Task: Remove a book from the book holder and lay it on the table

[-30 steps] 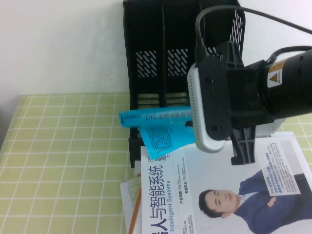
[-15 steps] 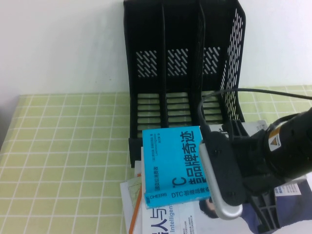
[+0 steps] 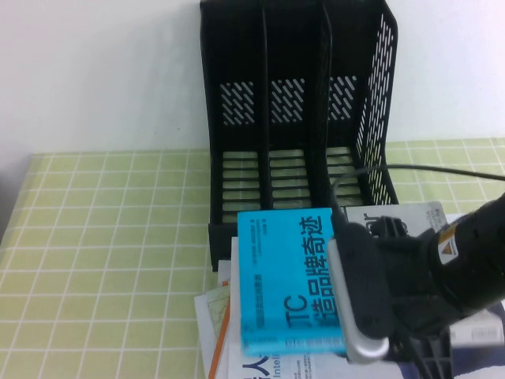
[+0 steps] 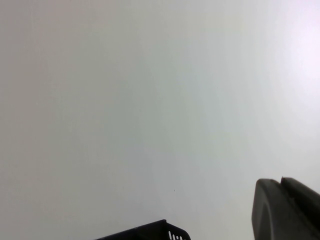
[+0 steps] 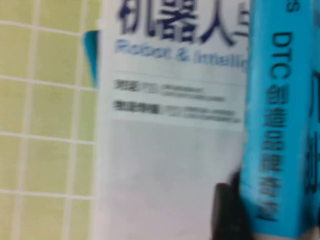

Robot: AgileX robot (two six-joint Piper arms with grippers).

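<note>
My right claw [image 3: 347, 316] is at the thick blue paperback book [image 3: 288, 280], at its 3 o'clock edge; I cannot tell its grip. My left claw [image 4: 287, 210] is parked away, its grip unclear too.

1. On the blue book [image 5: 272, 125] I read "DTC" along its spine.
2. On the white book [image 5: 170, 100] beneath it I read "Robot & Intelli".
3. I see a yellow warning triangle label [image 3: 448, 246] on the right arm.
</note>
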